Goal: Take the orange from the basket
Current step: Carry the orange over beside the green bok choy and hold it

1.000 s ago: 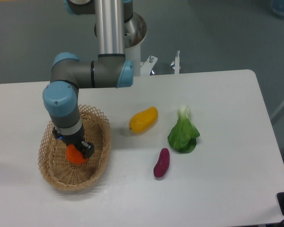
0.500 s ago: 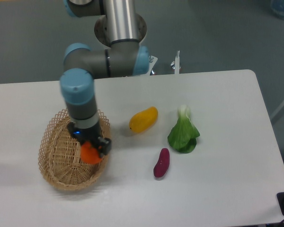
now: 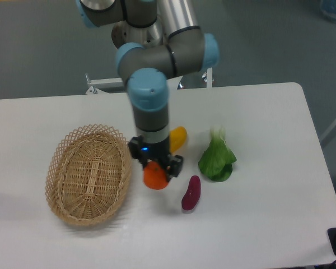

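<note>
While the arm is reaching down over the white table (image 3: 269,224), the gripper (image 3: 156,170) is clamping the orange (image 3: 155,177) between its dark fingers, with the fruit showing below them. The orange is presenting as a small, round, bright orange fruit with a smooth skin; its upper part is being hidden by the gripper body. It is sitting outside the basket (image 3: 89,174), just to the right of the basket's rim, above the table surface between the basket and the purple vegetable (image 3: 191,193); whether it is touching the table cannot be told from this view. The basket is lying as an oval of light tan wicker with an open lattice rim, and nothing is showing inside it. A yellow elongated fruit (image 3: 178,136) is lying partly behind the arm's wrist, and a green leafy vegetable (image 3: 217,158) is lying to the right of it, near the purple vegetable. A small blue light is glowing on the gripper body. No brand, label or writing is readable on any item.
</note>
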You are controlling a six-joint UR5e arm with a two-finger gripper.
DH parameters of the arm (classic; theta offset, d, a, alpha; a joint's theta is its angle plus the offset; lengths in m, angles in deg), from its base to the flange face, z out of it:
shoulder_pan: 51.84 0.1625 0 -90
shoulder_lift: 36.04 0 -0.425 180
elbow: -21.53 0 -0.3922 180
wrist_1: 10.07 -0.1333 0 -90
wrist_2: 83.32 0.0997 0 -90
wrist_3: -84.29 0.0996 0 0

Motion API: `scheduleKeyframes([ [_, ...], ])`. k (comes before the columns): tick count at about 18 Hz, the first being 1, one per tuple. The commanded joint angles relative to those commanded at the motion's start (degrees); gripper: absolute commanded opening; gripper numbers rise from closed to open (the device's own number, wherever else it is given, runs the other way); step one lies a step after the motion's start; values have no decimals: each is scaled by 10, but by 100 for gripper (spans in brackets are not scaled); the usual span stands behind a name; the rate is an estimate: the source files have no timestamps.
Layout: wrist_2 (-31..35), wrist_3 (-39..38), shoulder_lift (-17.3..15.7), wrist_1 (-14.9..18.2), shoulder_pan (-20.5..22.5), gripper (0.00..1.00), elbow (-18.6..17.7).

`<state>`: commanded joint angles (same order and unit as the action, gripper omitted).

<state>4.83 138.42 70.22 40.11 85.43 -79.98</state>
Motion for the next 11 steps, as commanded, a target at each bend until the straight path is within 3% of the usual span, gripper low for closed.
scheduleKeyframes([
  [3,0,54,0,1,40,60,-1],
  [5,1,85,-1,19,65,60,1],
  [11,4,152,1,25,98,60,10],
])
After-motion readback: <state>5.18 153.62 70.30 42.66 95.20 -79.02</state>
